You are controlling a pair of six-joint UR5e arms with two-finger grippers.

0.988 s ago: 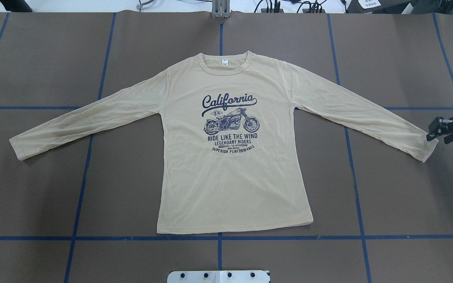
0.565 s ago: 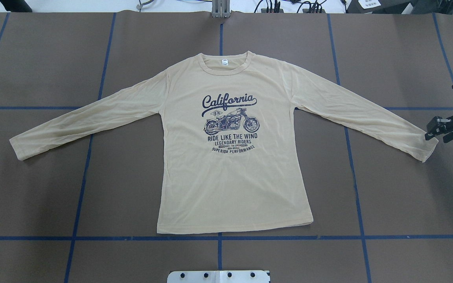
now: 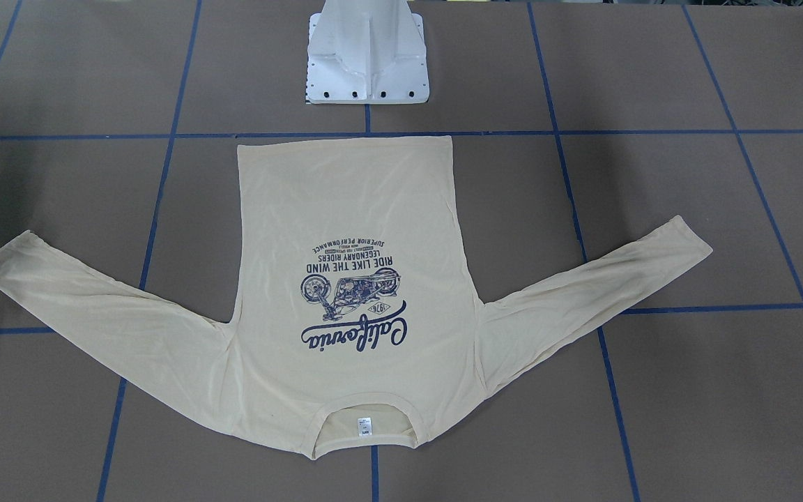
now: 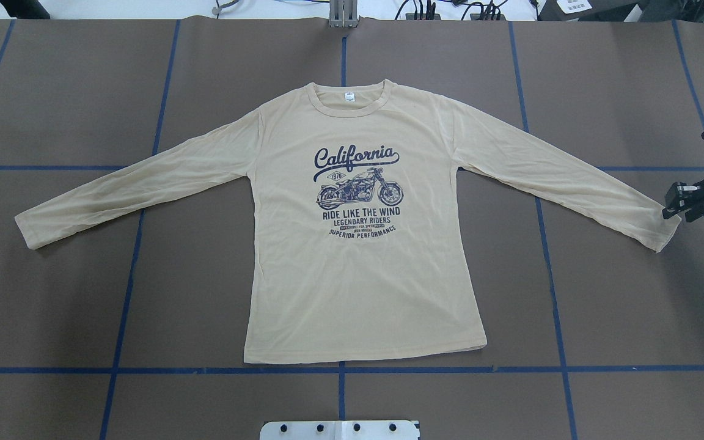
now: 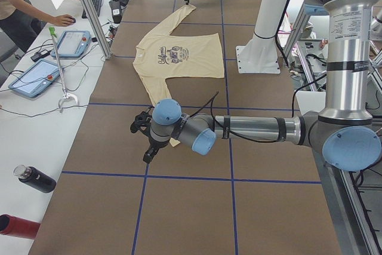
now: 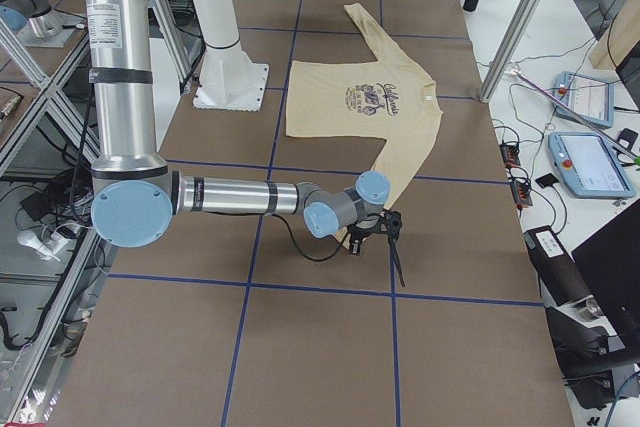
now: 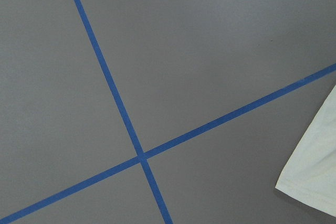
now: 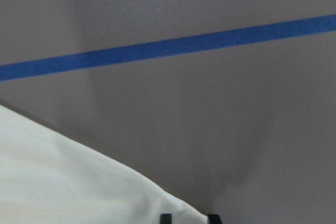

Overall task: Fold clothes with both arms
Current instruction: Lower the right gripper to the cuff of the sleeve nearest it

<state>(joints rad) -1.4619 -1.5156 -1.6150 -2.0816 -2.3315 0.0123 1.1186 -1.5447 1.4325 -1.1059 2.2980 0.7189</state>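
While shirt (image 4: pixel 358 275) lies flat, right fingers (image 4: pixel 671 211) close — around cuff's corner.

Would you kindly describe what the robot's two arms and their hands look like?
The left arm and right arm are silver-grey tubes with light blue joint caps, a printed label on each upright segment and a thin black cable looping outside. The left hand and right hand are black, two-fingered.

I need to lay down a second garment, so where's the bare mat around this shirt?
Bare mat: the wide band beyond the shirt collar up to the far table edge, and the wedges between left sleeve, right sleeve and body, down to the blue tape line. Crowded: the right cuff, with the right end effector closing on it.
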